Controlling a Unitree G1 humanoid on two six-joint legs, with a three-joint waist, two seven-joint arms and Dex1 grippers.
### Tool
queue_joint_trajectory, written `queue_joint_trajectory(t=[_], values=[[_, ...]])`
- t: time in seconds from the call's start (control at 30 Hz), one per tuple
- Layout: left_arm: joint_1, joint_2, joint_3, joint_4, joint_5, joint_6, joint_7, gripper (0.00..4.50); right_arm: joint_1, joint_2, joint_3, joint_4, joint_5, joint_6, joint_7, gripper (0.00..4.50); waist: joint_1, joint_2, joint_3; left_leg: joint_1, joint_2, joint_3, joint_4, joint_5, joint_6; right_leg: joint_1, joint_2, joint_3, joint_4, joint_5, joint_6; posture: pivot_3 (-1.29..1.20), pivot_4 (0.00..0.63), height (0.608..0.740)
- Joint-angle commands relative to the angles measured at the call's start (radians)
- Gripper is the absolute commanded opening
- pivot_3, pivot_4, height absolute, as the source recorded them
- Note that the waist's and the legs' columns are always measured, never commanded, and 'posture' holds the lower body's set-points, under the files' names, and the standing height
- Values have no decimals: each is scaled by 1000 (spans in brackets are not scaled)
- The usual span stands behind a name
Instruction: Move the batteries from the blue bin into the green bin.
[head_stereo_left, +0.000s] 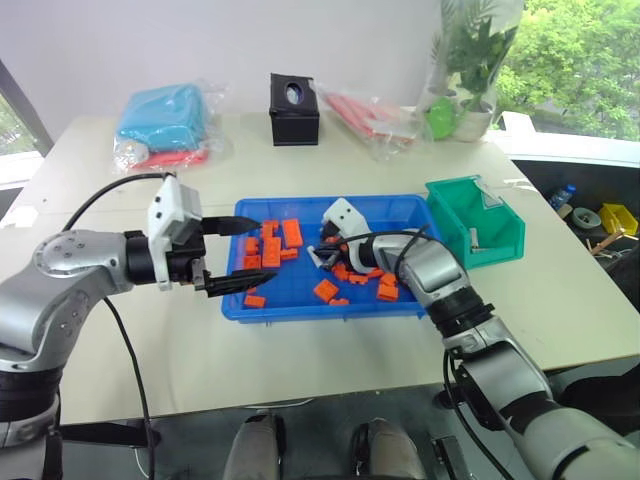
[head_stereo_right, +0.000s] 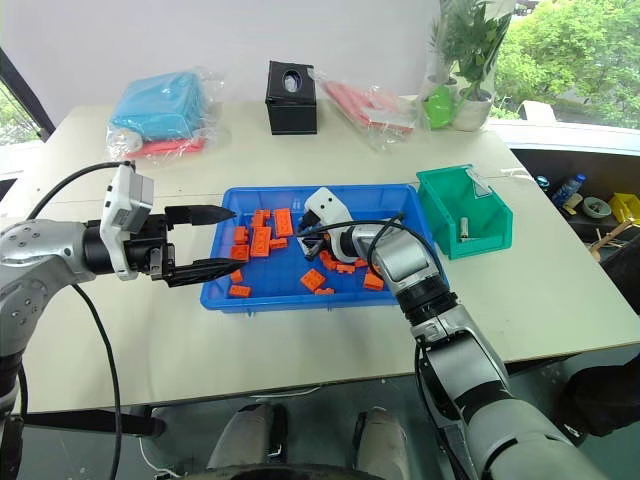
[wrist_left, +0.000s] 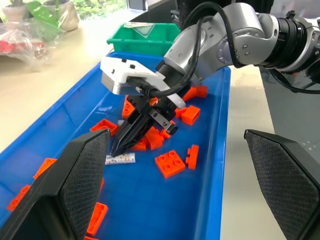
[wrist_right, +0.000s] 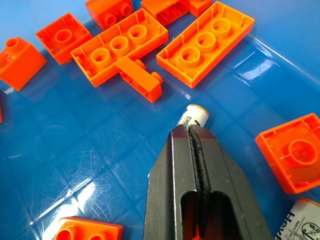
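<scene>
Right gripper (wrist_right: 192, 131) down inside the blue bin (head_stereo_left: 300, 302), fingers pressed fully together with no battery between them, tips just touching one end of a battery (wrist_right: 193, 116) lying flat on the bin floor among orange blocks (wrist_right: 118, 46). Left gripper (head_stereo_left: 240, 255) level over the bin's left end, fingers spread wide, empty. Green bin (head_stereo_left: 474, 221) on the worktop (head_stereo_left: 330, 350), just beside the blue bin's right end.
</scene>
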Motion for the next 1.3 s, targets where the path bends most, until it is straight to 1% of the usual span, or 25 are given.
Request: queue_joint_trajectory(t=[0.03, 0.07, 0.17, 0.2, 0.23, 0.27, 0.3, 0.63, 0.67, 0.73, 0.77, 0.83, 0.87, 1.0, 1.07, 1.13, 1.2, 1.3], values=[[-25, 3, 16, -1, -3, -12, 3, 4500, -29, 22, -9, 1, -8, 24, -10, 46, -1, 0, 0, 0, 0, 0, 0, 0, 0, 0, 0, 0, 0, 0, 0, 0, 150, 636], [-26, 2, 15, 0, -2, -12, 3, 4500, -30, 25, -10, 1, -8, 28, -11, 46, -1, 0, 0, 0, 0, 0, 0, 0, 0, 0, 0, 0, 0, 0, 0, 0, 150, 636], [-32, 1, 11, 3, 1, -14, 1, 4500, -25, 36, 1, -8, -16, 31, -13, 878, -1, 0, 0, 0, 0, 0, 0, 0, 0, 0, 0, 0, 1, 0, 0, 0, 150, 636], [-33, 0, 9, 5, 2, -14, 1, 4500, -24, 39, 7, -7, -23, 27, -16, 1448, -1, 0, 0, 0, 0, 0, 0, 0, 0, 0, 0, 0, 1, 0, 0, 0, 150, 636], [-34, 0, 8, 6, 3, -15, 1, 4500, -22, 43, 9, -4, -28, 25, -20, 1868, -1, 0, 0, 0, 0, 0, 0, 0, 0, 0, 0, 0, 1, 0, 0, 0, 150, 636], [-34, 0, 8, 6, 4, -16, 1, 4500, -21, 46, 10, -2, -31, 25, -24, 2431, -1, 0, 0, 0, 0, 0, 0, 0, 0, -1, 0, 0, 1, 0, 0, 0, 150, 636], [-34, -1, 8, 7, 5, -16, 1, 4500, -18, 48, 11, 0, -33, 26, -26, 2888, 0, 0, 0, 0, 0, 0, 0, 0, 0, -1, 0, 0, 1, 0, 0, 0, 150, 636], [-30, 0, 14, 4, 8, -17, 4, 4500, 11, 60, 20, 10, -46, 28, -27, 2888, -1, 0, 0, 0, 0, 0, 0, 0, 0, 0, 0, 0, 1, 0, 0, 0, 150, 636], [-31, 0, 15, 5, 8, -17, 4, 4500, 12, 63, 20, 12, -46, 26, -27, 2656, -1, 0, 0, 0, 0, 0, 0, 0, 0, 0, 0, 0, 1, 0, 0, 0, 150, 636], [-32, 0, 14, 6, 10, -18, 3, 4500, 14, 67, 18, 7, -43, 23, -24, 2036, -2, 0, 0, 0, 0, 0, 0, 0, 0, 0, 0, 0, 1, 0, 0, 0, 150, 636], [-33, 0, 14, 7, 10, -19, 2, 4500, 15, 69, 17, 1, -42, 26, -22, 1601, -2, 0, 0, 0, 0, 0, 0, 0, 0, 0, 0, 0, 1, 0, 0, 0, 150, 636], [-32, 1, 15, 7, 8, -17, 1, 4500, 17, 69, 14, -14, -41, 34, -22, 511, -2, 0, 0, 0, 0, 0, 0, 0, 0, -1, 0, 0, 1, 0, 0, 0, 150, 636], [-32, 1, 15, 7, 8, -17, 0, 4500, 17, 67, 12, -21, -40, 39, -21, 65, -1, 0, 0, 0, 0, 0, 0, 0, 0, -1, 0, 0, 1, 0, 0, 0, 150, 636], [-30, -1, 12, 4, 0, -12, -4, 4500, 21, 56, -9, -72, -32, 65, -29, 77, -1, 0, 0, 0, 0, 0, 0, 0, 0, -1, 0, 0, 1, 0, 0, 0, 150, 636], [-29, -3, 6, -1, -4, -10, -9, 4500, 22, 32, -54, -142, -13, 110, -38, 77, 0, 0, 0, 0, 0, 0, 0, 0, 0, -1, 0, 0, 1, 0, 0, 0, 150, 636], [-26, -5, 0, -3, -5, -8, -13, 4500, 14, -6, -149, -240, 24, 185, -58, 77, 5, 0, 0, -1, 0, 0, 0, 0, 0, -1, 0, 0, 1, 0, 0, 0, 150, 636], [-19, -9, -6, -4, -5, -9, -19, 4500, -3, -73, -289, -328, 65, 272, -85, 77, 9, 0, 0, -1, 0, 0, 1, 0, 0, -1, 0, 0, 1, 0, 0, 0, 150, 636], [-8, -16, -19, -2, 2, -16, -27, 4500, -11, -192, -451, -371, 87, 356, -126, 77, 13, 0, 0, -1, -1, -1, 3, 0, 0, 1, -1, 0, 1, 0, 0, 0, 150, 636]])
